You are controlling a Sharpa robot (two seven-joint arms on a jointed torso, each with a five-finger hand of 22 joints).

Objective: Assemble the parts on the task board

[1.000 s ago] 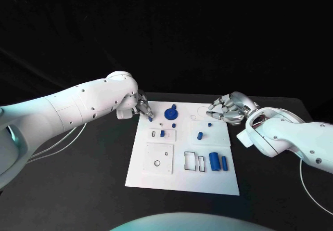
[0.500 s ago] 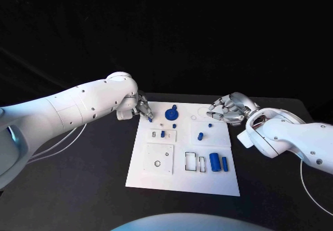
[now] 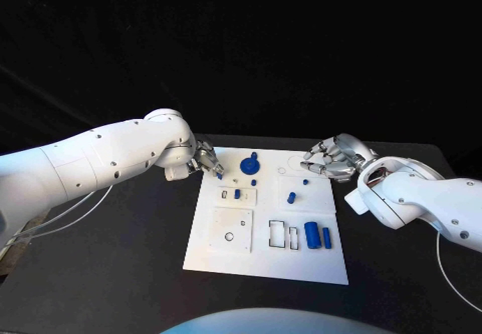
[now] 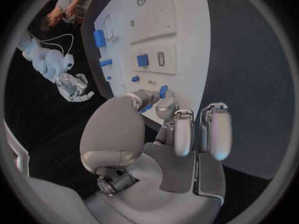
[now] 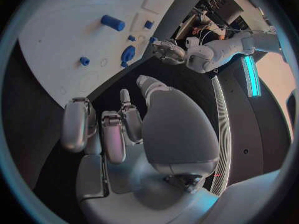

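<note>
Our left silver hand (image 3: 206, 160) pinches a small blue peg (image 4: 163, 91) over the white board's (image 3: 263, 264) far-left corner; our right hand (image 3: 329, 158), fingers curled on nothing, waits beyond the far-right edge.

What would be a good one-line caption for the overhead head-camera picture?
Left hand pinches a small blue part at the white task board's far left corner; right hand hovers, curled, beside its far right corner.
</note>
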